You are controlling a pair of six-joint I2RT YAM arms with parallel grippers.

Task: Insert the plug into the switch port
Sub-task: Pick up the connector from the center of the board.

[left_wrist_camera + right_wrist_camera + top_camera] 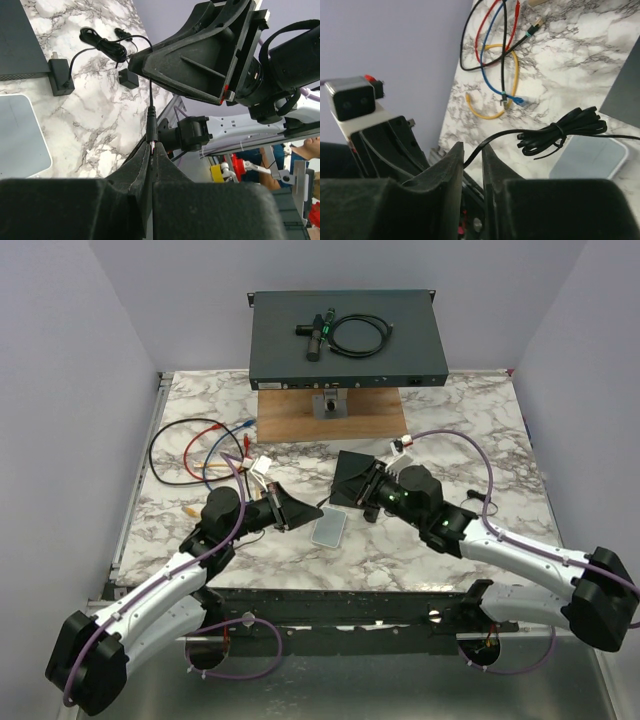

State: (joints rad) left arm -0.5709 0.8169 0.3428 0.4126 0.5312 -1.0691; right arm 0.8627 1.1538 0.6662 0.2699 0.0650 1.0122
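Observation:
The black switch (pixel 400 350) stands raised at the back of the table, its ports (pixel 330 384) along the front face. My left gripper (pixel 152 146) is shut on the metal tip of the black barrel plug (pixel 152 129), which sticks up from the fingertips. The plug's thin cable (pixel 150 75) runs to a tied coil (pixel 107 45) and a black adapter (pixel 61 76) on the marble. My right gripper (pixel 473 147) stands slightly open, with the same cable (pixel 492 137) passing loosely between its fingers. Both grippers meet near the table's middle front (pixel 325 505), well short of the switch.
Red, blue, black and yellow cables (pixel 200 455) lie at the left. A light grey flat device (pixel 329 529) rests under the grippers. A wooden board (pixel 300 425) lies beneath the switch. A small black tool and a cable coil (pixel 360 337) sit on the switch's top.

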